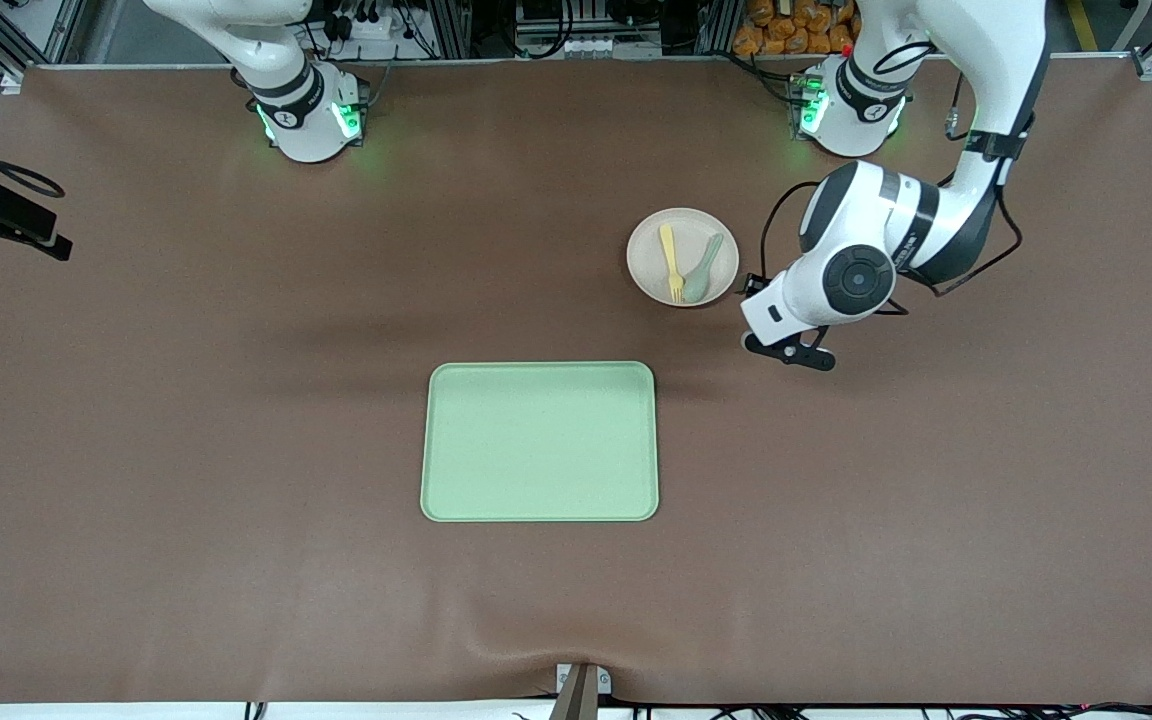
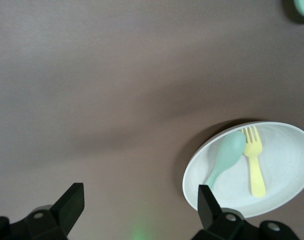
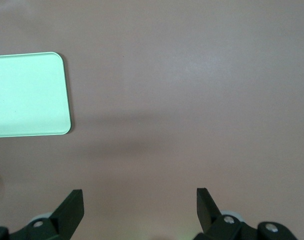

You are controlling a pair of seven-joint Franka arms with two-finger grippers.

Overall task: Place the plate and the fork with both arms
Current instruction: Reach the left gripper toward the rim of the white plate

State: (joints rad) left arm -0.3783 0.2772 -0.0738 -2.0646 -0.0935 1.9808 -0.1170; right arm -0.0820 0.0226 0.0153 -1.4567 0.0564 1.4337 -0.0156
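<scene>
Plate [image 1: 682, 257] sits on table [image 1: 236, 450] toward left arm's end, farther from camera than tray [image 1: 539, 441]. Fork [image 1: 671, 262] lies in it beside spoon [image 1: 704, 270], long axis 12–6, tines at 6. Left gripper [image 1: 791, 352] wide, empty, hovers just beside plate; plate at its 10 o'clock. Right gripper [image 3: 139, 210] wide, empty, waits over bare table. Left arm nearer.

Robotics laboratory: two bench-mounted arms [image 1: 896, 240] on a brown-covered tabletop [image 1: 236, 400], aluminium framing [image 1: 26, 40] and cabling [image 1: 556, 25] along the frame's top edge.
</scene>
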